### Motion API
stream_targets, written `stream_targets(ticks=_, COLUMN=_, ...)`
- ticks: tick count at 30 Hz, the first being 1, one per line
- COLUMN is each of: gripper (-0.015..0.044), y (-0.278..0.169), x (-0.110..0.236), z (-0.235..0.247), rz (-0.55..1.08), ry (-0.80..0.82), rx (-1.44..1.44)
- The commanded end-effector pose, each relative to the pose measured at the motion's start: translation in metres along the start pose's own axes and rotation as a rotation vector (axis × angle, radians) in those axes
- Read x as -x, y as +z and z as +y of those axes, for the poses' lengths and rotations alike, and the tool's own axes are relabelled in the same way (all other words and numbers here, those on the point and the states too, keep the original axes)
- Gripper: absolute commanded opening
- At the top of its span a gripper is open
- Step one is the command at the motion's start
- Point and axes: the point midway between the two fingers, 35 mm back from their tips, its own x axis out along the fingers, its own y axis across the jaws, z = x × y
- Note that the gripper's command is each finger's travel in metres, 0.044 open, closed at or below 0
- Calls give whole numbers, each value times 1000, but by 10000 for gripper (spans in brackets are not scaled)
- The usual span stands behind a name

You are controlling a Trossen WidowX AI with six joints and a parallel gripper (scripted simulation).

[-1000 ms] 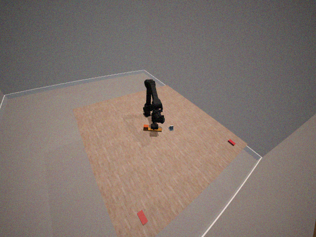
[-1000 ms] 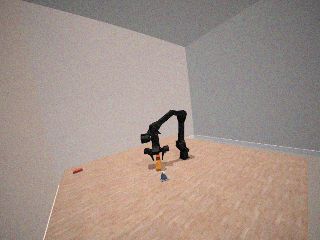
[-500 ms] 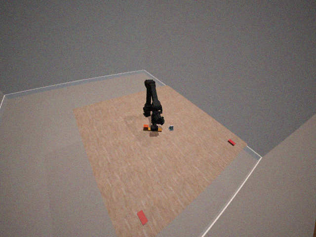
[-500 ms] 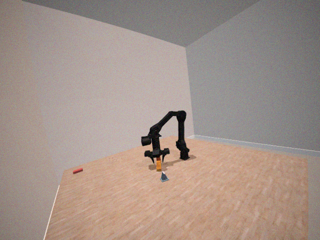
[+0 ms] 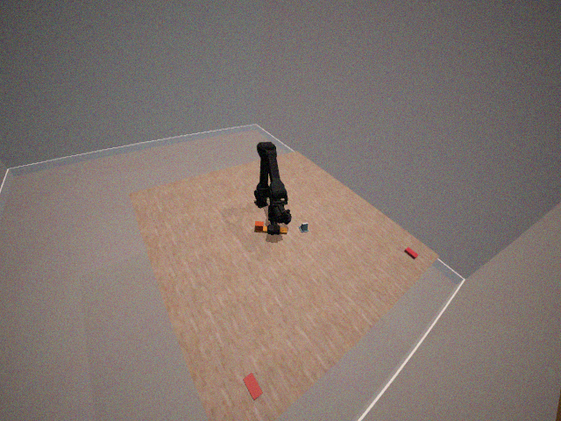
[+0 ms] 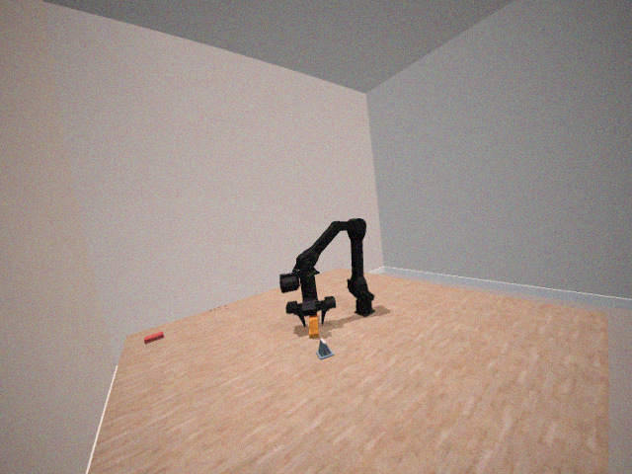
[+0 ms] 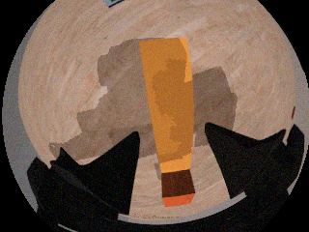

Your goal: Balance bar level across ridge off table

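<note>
Top view: one black arm (image 5: 275, 181) (image 6: 332, 245); one orange bar (image 5: 283, 230) (image 6: 313, 326) (image 7: 169, 97) with one red-orange block (image 5: 259, 224) (image 7: 178, 188) at one end; one grey-blue ridge (image 5: 303, 227) (image 6: 325, 351) (image 7: 115, 2) near the opposite end, apart from it. Two red pieces lie well away: one small block (image 5: 411, 253) (image 6: 154, 337) close to the table corner, one flat rectangle (image 5: 252, 386). The gripper (image 5: 273, 229) (image 6: 313, 323) (image 7: 173, 131) covers the bar's middle.

Exterior view: one ridge, one bar, one red block in sight. Bar lies on the wood-grained table (image 6: 382, 398), off the ridge. Two fingers point down, one on either side of the bar. Pale wall (image 6: 214, 168) at left, bluish-grey wall (image 6: 500, 178) at right.

Wrist view: two fingers, spread well apart, a gap on each side of the bar; nothing gripped. Only an edge of the ridge shows. Shadow falls across bar and table.
</note>
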Motion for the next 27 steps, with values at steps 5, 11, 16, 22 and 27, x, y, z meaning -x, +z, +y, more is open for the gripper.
stream_targets(ticks=5, gripper=315, y=-1, x=-1, z=0, rz=5, ry=-1, rx=5)
stream_targets(ticks=11, gripper=210, y=0, x=-1, z=0, rz=0, ry=1, rx=0)
stream_targets(ticks=16, gripper=118, y=0, x=-1, z=0, rz=0, ry=1, rx=0)
stream_targets(ticks=22, gripper=58, y=0, x=0, z=0, rz=0, ry=1, rx=0)
stream_targets(ticks=27, gripper=0, y=1, x=10, z=-2, rz=1, ry=1, rx=1)
